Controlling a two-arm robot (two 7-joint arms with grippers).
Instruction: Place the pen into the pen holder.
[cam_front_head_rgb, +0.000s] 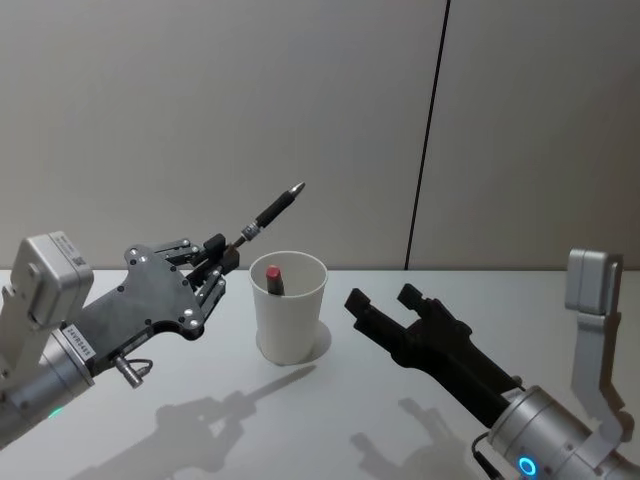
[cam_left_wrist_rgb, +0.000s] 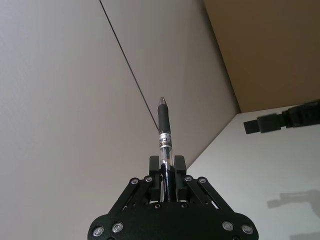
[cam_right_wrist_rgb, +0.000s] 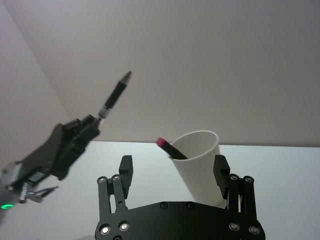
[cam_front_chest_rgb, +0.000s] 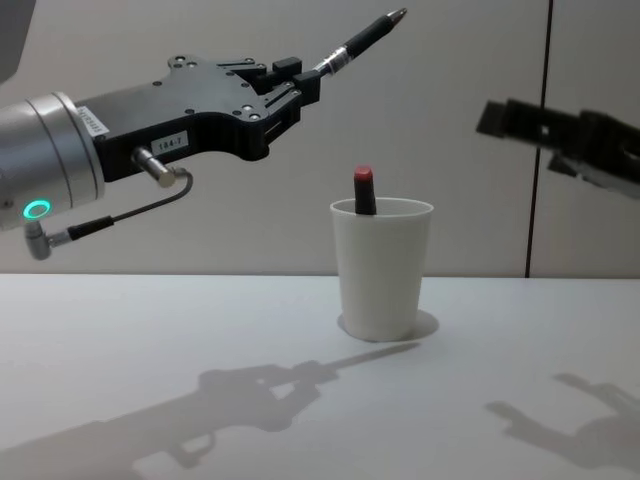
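White and tapered, the pen holder (cam_front_head_rgb: 290, 305) stands upright on the pale desk (cam_front_chest_rgb: 120, 335), between the two arms. The left gripper (cam_front_head_rgb: 222, 255) hangs in the air just beside the cup on its left, higher than the rim, and its jaws are closed narrow around the back part of the pen (cam_front_head_rgb: 270, 213). The pen is black with a clear middle part and a metal point. It is tilted, with the point going up and towards the right, over the cup, and it touches neither the rim nor anything inside. How much of the pen lies between the jaws we cannot tell, because the black fingers cover its rear end. Inside the holder leans a red-capped pen (cam_front_head_rgb: 273, 278); we see its top and a short piece of dark body, and the rest is hidden by the cup wall. The right gripper (cam_front_head_rgb: 382, 297) is near the cup on its right, above the desk, with its jaws wide apart and nothing between them. In the chest view this gripper is cut off by the right edge.
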